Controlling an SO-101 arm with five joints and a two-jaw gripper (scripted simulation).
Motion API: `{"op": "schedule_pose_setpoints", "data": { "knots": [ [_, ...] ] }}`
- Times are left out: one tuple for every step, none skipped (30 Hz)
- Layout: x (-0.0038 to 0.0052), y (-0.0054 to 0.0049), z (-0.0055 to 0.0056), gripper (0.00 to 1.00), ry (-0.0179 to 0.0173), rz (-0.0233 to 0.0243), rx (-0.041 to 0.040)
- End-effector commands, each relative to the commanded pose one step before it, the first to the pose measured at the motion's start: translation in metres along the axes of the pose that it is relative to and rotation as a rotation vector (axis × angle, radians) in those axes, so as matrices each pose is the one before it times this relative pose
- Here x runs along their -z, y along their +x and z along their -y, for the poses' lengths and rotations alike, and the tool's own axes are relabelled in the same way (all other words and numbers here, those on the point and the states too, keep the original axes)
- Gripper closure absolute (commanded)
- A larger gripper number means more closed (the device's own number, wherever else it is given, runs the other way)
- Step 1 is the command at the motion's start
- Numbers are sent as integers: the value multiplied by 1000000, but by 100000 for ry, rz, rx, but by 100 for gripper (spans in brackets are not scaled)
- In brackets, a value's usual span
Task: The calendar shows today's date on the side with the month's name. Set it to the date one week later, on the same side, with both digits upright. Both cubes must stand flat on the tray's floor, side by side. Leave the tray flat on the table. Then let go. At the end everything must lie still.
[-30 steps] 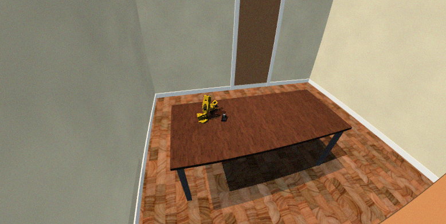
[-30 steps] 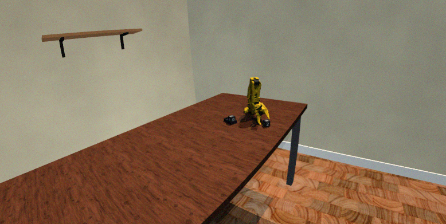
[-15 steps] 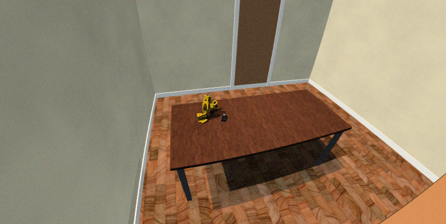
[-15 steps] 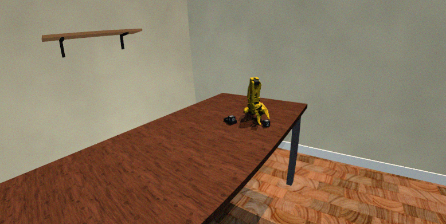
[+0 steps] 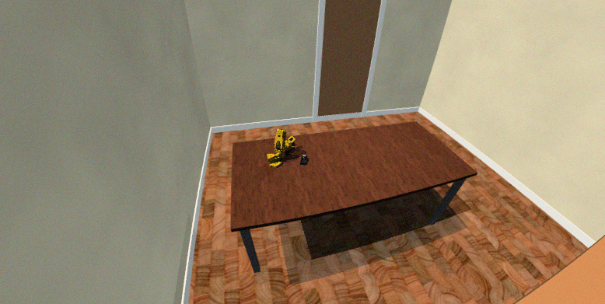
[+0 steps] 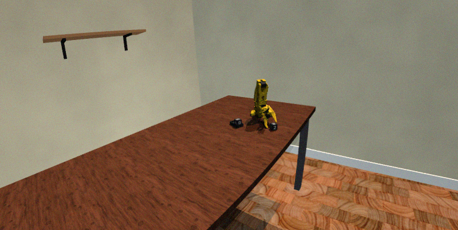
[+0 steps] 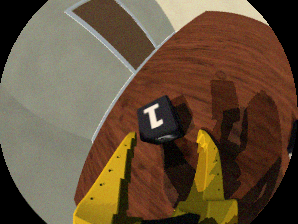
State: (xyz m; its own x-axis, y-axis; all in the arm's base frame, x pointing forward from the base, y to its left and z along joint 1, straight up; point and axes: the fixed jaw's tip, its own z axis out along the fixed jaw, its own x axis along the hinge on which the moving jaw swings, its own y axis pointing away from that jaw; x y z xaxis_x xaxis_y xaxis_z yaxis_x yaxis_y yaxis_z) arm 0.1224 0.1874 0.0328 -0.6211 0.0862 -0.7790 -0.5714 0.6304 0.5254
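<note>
A black cube (image 7: 159, 120) (image 6: 272, 126) lies on the table just past my fingertips. It shows a white 1 on top in the wrist view and a 2 on its side in the exterior view. My yellow gripper (image 7: 166, 134) (image 6: 266, 122) (image 5: 274, 161) is low over the table and partly open, one finger on each side behind the cube, with nothing between them. The dark tray (image 6: 235, 125) (image 5: 303, 160) stands flat a short way off, with the other cube in it. Its digits and the month's name are too small to read.
The brown table (image 6: 179, 164) (image 5: 359, 175) has its near corner and edges close to the arm's base (image 6: 261, 97). A wall shelf (image 6: 92, 35) hangs far off. A door (image 5: 349, 47) is in the back wall.
</note>
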Motion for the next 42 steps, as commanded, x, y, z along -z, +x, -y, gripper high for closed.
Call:
{"op": "schedule_pose_setpoints", "data": {
  "knots": [
    [16880,-18081,-14683,64,-5672,3026,-27359],
    [-21,-2916,-3493,64,-870,514,251],
    [45,-3238,-3859,64,-932,554,314],
    [141,-3501,-4147,65,-970,574,378],
    [251,-3720,-4371,65,-980,580,437],
    [365,-3874,-4513,65,-967,572,488],
    [500,-3957,-4569,65,-931,548,526],
    [0,0,0,65,0,0,0],
    [0,0,0,65,0,0,0],
    [614,-3968,-4543,65,-1320,976,-1023],
    [698,-3845,-4489,65,-1292,951,-685],
    [748,-3675,-4356,65,-1460,1131,-846],
    [768,-3430,-4144,65,-1576,1252,-923],
    [608,-2448,-2834,65,-1631,1306,-954],
    [557,-2068,-2396,65,-1642,1313,-972],
    [537,-2065,-2551,65,-1623,1295,-997],
    [489,-2043,-2662,65,-1589,1262,-1037],
    [419,-1997,-2758,65,-1546,1222,-1089],
    [241,-404,-302,65,-452,298,-39],
    [167,151,488,65,-43,-24,230],
    [116,49,229,65,-55,8,139],
    [64,-28,39,65,-60,30,66],
    [28,-11,12,65,-26,12,26],
    [6,-1,1,65,-3,3,4],
    [0,0,0,65,0,0,0],
    [0,0,0,65,0,0,0],
    [-5,0,0,65,-1,0,1],
    [-3,0,0,65,-2,0,1],
    [-18,-4,3,65,-4,3,4],
    [-31,-5,3,65,-9,4,9],
    [-55,-3,2,65,-13,7,14],
    [-76,-11,7,65,-20,10,21],
    [-103,-16,11,65,-28,14,29],
    [-133,-17,12,65,-36,18,38],
    [-164,-22,17,65,-45,22,48],
    [-203,-26,21,65,-55,26,58],
    [-258,-24,20,65,-55,27,59],
    [-521,9,-16,65,40,-17,-42],
    [-612,30,-11,65,22,6,-11],
    [-690,63,22,65,34,0,-56],
    [-795,-166,-348,65,-137,158,-361],
    [0,0,0,65,0,0,0]
  ]
}}
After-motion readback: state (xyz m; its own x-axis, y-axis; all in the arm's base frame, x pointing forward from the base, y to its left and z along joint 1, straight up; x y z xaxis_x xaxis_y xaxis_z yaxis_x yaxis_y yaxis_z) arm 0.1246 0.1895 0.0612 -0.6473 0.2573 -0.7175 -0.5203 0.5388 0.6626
